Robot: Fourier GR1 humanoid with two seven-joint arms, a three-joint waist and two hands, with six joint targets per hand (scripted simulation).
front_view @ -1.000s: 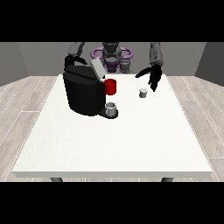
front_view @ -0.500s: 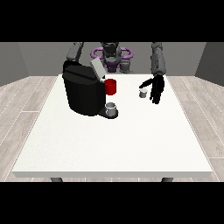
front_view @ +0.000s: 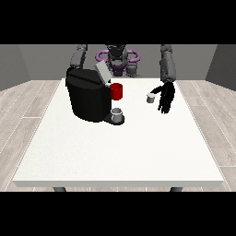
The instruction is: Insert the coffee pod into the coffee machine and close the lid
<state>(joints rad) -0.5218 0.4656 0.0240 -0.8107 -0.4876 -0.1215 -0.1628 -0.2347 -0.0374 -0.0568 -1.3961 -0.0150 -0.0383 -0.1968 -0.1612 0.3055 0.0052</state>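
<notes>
since before, hand [front_view: 166, 97] at view's right had dropped just beside pod [front_view: 150, 97] on table [front_view: 115, 147], fingers straight, holding nothing. pod looked light, stiff; pinch its sides. machine [front_view: 88, 96] lid up.

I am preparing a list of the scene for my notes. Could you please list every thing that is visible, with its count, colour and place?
table: 1, white, fills the middle of the view
coffee machine: 1, black, left part of the table, lid raised
lid: 1, grey, standing open on top of the machine
red part: 1, red, on the machine's right side
cup: 1, grey, on the machine's base
coffee pod: 1, light grey, on the table beside the hand
hand at the view's right: 1, black, fingers hanging down, just right of the pod
</notes>
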